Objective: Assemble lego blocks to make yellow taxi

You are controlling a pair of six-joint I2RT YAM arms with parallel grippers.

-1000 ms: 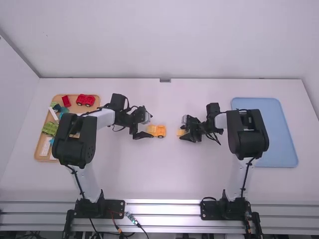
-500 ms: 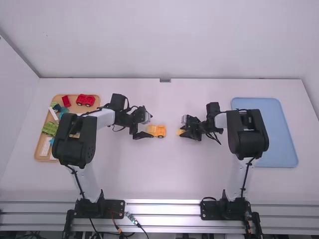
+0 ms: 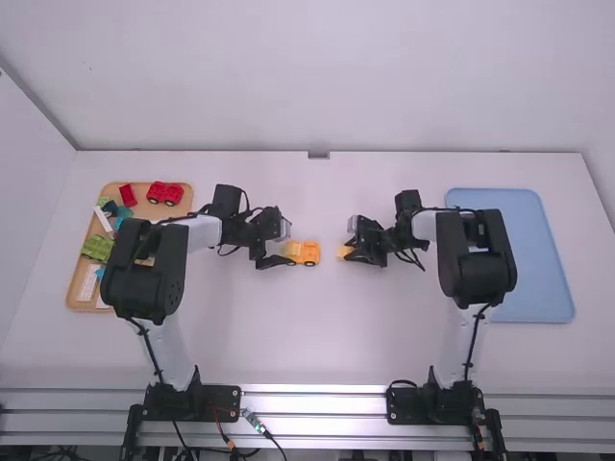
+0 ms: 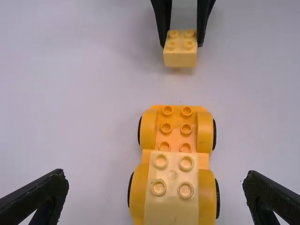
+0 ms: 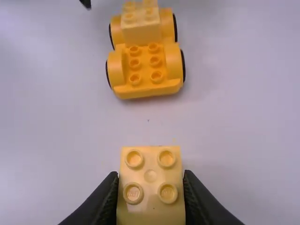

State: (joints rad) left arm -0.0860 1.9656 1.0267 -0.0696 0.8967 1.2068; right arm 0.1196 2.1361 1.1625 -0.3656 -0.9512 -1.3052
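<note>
Jaws, right arm: clamped on the pale yellow brick (image 5: pixel 150 211), its four studs facing up.
Jaws, left arm: wide apart, one either side of the wheeled base, with no grip on it.
Wheeled base (image 4: pixel 176 138): yellow, upright on the bench (image 3: pixel 317 346), between the two arms; bare studs toward the right arm.
Fitted block (image 4: pixel 172 206): pale yellow, seated on the base's end nearer the left arm.
Step in hand, as judged: bringing the held brick to the base's bare studs.
Hazard, rolling: an unheld base may run off on its wheels when pushed.
Hazard, seating: a brick brought down skewed or a stud out of line would likely perch, not lock.
Hazard, fouling: jaws hugging the brick's sides may strike the base's raised flanks.
Wooden tray (image 3: pixel 146 209): far left, bearing a red toy vehicle (image 3: pixel 164 193) and green pieces (image 3: pixel 96 248).
Blue tray (image 3: pixel 546 269): far right.
</note>
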